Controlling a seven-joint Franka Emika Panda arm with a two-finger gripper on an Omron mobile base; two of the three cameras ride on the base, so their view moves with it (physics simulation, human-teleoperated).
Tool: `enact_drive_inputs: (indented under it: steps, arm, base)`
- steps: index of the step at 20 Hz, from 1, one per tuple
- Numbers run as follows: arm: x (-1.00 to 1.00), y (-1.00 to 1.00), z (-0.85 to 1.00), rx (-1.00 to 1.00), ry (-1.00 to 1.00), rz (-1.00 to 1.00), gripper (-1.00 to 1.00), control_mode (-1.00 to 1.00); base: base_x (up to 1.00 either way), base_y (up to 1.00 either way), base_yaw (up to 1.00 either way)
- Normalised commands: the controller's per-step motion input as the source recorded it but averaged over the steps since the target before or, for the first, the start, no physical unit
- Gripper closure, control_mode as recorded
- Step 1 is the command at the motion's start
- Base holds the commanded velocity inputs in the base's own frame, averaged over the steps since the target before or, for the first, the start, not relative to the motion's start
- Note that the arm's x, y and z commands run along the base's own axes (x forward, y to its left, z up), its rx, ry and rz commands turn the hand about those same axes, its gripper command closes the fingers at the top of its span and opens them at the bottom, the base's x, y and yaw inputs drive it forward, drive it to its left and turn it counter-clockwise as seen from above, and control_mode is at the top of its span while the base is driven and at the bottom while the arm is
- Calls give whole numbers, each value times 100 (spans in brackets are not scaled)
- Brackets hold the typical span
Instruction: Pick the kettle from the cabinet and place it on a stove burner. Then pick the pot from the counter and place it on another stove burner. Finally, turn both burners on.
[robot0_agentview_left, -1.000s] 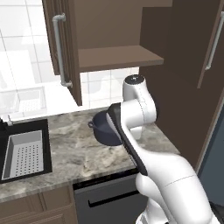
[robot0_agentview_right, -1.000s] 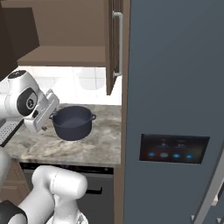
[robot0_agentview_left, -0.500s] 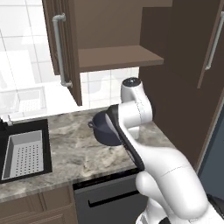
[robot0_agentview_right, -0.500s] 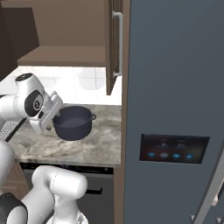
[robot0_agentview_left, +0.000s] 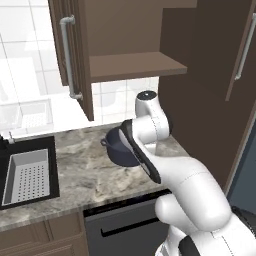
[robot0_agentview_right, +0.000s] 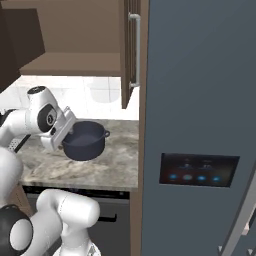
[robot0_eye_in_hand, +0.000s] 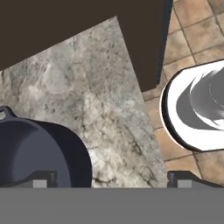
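Dark blue-grey pot (robot0_agentview_right: 84, 141) upright on marble table (robot0_agentview_right: 110, 167), claw (robot0_eye_in_hand: 109, 178) fully open just above pot rim, holding nothing, wall cabinet (robot0_agentview_left: 80, 55) door open.

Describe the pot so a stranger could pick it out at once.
Find the open brown wall cabinet; below its shelf runs a mottled stone counter. The pot sits there: round, dark blue-grey, lidless, with small loop handles, right beside the robot's white arm.
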Motion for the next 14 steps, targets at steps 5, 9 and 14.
enact_drive_inputs:
  steps: [5,9,14]
  arm:
    - [28,0,-25,0,3,0,-100,-100]
    - [27,1,-23,0,2,0,-100,-100]
    - [26,1,-21,0,3,0,-100,-100]
  base:
    - [0,0,0]
    - [0,0,0]
    - [0,0,0]
